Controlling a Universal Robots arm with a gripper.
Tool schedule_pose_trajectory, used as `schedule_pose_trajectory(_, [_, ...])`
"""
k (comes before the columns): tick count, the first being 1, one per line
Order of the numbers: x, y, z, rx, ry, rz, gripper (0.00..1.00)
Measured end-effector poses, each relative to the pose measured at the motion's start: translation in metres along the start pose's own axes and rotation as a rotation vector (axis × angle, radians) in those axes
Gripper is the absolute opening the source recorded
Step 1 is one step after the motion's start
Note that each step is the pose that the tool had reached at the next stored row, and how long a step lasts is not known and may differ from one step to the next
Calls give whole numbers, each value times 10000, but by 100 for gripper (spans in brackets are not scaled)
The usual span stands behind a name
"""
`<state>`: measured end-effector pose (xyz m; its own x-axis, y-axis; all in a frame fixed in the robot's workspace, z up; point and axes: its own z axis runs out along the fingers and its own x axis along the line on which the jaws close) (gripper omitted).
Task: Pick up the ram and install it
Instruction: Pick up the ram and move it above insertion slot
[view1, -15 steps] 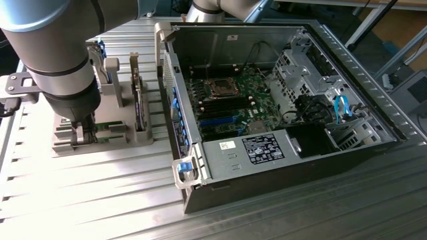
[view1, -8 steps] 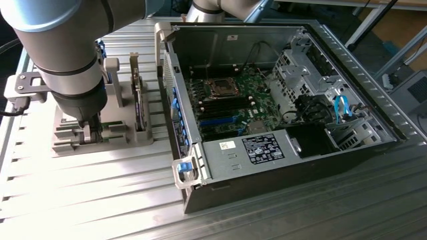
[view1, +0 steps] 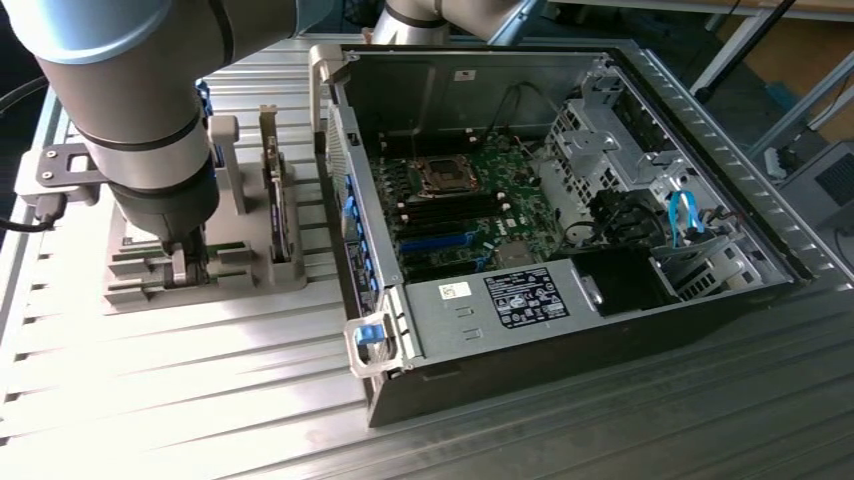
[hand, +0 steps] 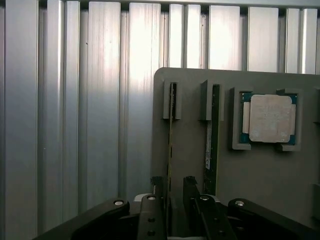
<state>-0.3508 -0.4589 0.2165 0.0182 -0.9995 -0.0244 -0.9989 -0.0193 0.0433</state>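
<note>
At the grey holder (hand: 260, 180), the released hand (hand: 173, 184) straddles the ram (hand: 171, 125) standing on edge, without gripping it.

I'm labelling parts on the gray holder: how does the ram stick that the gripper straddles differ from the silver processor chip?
The ram stick stands on edge in a slot; the processor chip lies flat in corner brackets. The ram stick is long and narrow; the processor chip is square. The open gripper has a finger on each side of the ram stick; the processor chip sits apart from it. Both rest on one gray holder.
</note>
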Motion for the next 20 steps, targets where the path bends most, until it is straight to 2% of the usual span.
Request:
schedule_pose_trajectory(4, [36, 1, -1, -1, 0, 1, 30])
schedule_pose_trajectory(20, [41, -1, 58, -3, 2, 1, 30])
